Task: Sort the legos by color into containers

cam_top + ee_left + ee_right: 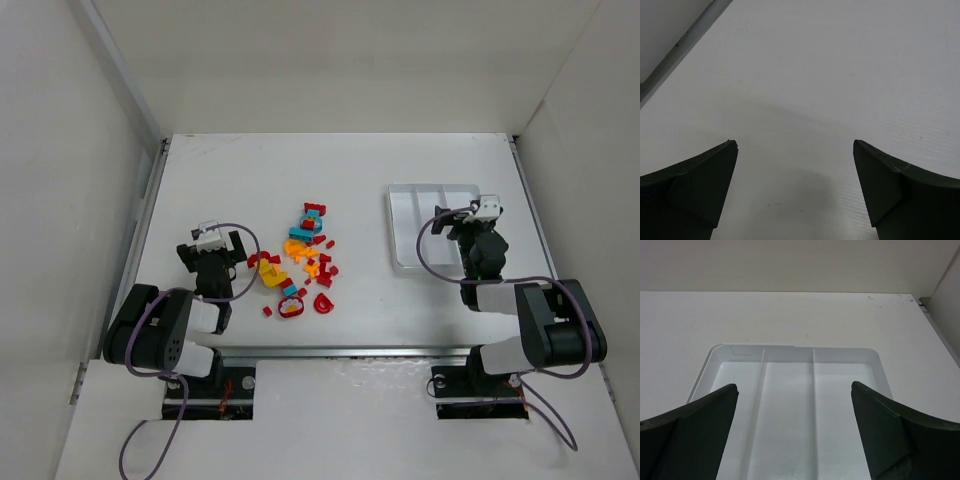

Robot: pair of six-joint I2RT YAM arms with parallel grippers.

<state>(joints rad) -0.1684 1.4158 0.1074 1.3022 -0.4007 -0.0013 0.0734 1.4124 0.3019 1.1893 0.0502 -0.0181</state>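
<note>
Bright, even overhead light on the white worktop (350,170), faint soft shadows beside the bricks (300,265), top view sharp, wrist views greyer and dimmer, dark jaws slightly blurred in the bottom corners, diffuse grey shadow between the left ones, tray (790,352) edges crisp.

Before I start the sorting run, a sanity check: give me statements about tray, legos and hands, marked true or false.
The legos lie in a pile to the left of the white tray. True.
The left hand grips a red brick. False: it is open and holds nothing.
The white tray's visible compartments hold no legos. True.
The right hand is shut. False: it is open, over the white tray.
</note>
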